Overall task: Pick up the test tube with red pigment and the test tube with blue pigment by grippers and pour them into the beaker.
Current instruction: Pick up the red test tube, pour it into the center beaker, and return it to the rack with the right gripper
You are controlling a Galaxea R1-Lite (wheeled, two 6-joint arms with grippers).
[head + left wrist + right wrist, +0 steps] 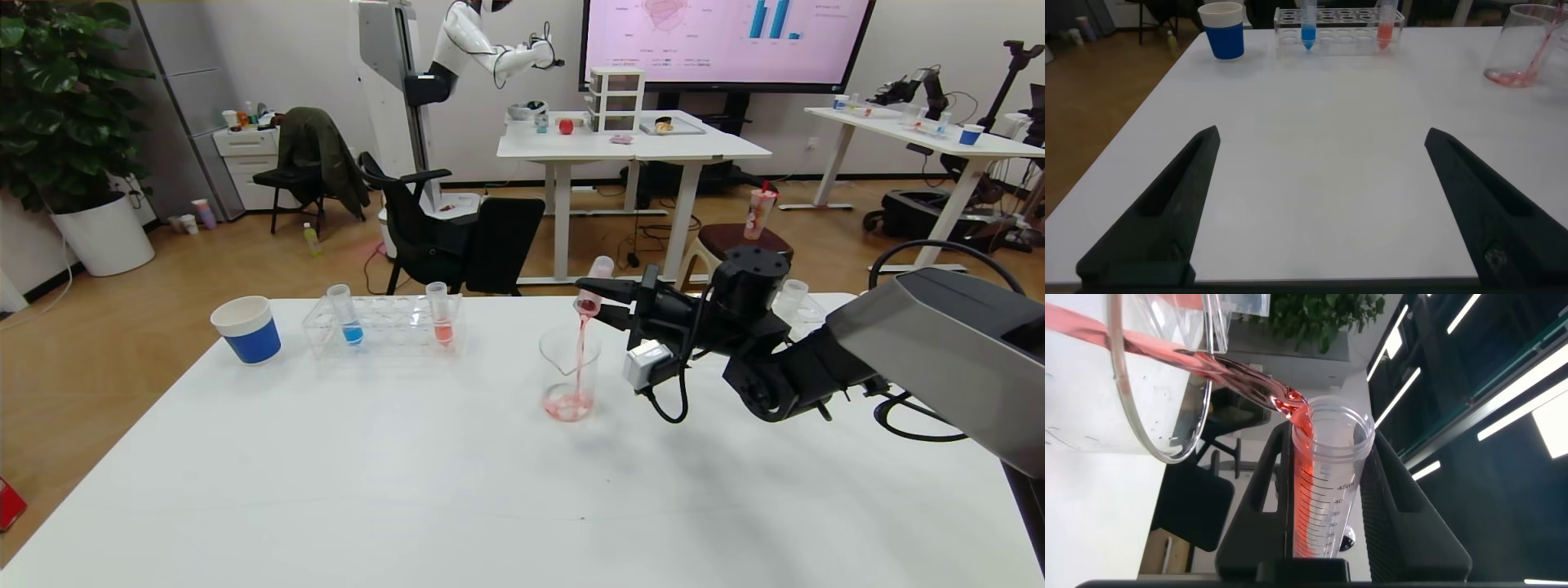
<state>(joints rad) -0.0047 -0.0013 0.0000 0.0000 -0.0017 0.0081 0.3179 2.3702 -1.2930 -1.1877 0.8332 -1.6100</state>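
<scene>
My right gripper (600, 292) is shut on the test tube with red pigment (601, 266) and holds it tipped, mouth down, over the beaker (569, 367). A red stream runs from the tube's mouth into the beaker, and red liquid pools at its bottom. In the right wrist view the tube (1327, 482) sits between the two fingers, pouring over the beaker's rim (1143, 416). The test tube with blue pigment (348, 314) stands upright in a clear rack (384, 331) at the back left. My left gripper (1321, 135) is open and empty above the near table, out of the head view.
A paler salmon-red tube (440, 314) stands in the same rack. A blue-banded white cup (247, 329) stands left of the rack. Another clear tube (793, 292) shows behind my right arm. The beaker (1523, 41) shows far off in the left wrist view.
</scene>
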